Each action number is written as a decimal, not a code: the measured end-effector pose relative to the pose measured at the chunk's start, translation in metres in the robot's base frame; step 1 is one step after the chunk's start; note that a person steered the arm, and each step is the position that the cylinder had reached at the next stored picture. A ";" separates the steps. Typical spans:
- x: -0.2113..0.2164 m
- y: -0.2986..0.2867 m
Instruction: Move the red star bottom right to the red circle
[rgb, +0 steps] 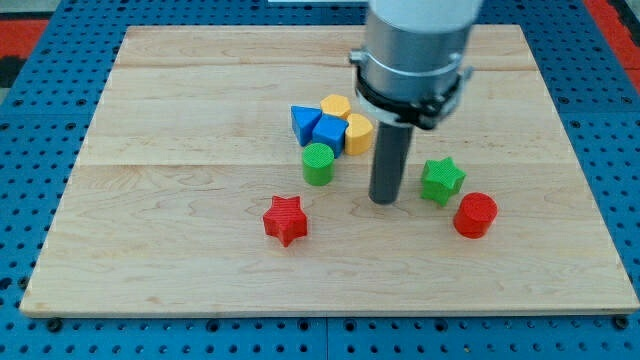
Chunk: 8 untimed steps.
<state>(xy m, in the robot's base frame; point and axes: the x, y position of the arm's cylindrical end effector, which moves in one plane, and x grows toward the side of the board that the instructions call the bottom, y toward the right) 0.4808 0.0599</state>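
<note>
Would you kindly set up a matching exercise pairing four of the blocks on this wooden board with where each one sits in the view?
Blocks:
1. red star block
2. red round cylinder block
3. green star block
4. green round cylinder block

Places:
A. just to the upper left of the red cylinder
B. farthest toward the view's right
C. below the cluster of blue and yellow blocks
D. alone, nearest the view's bottom left of the four

Pairs: 1-D, 2-B, 3-A, 4-C

My tip stands between the two green blocks.
</note>
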 end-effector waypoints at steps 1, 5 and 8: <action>-0.003 0.046; -0.047 -0.129; 0.006 -0.223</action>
<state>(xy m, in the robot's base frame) 0.4872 -0.1630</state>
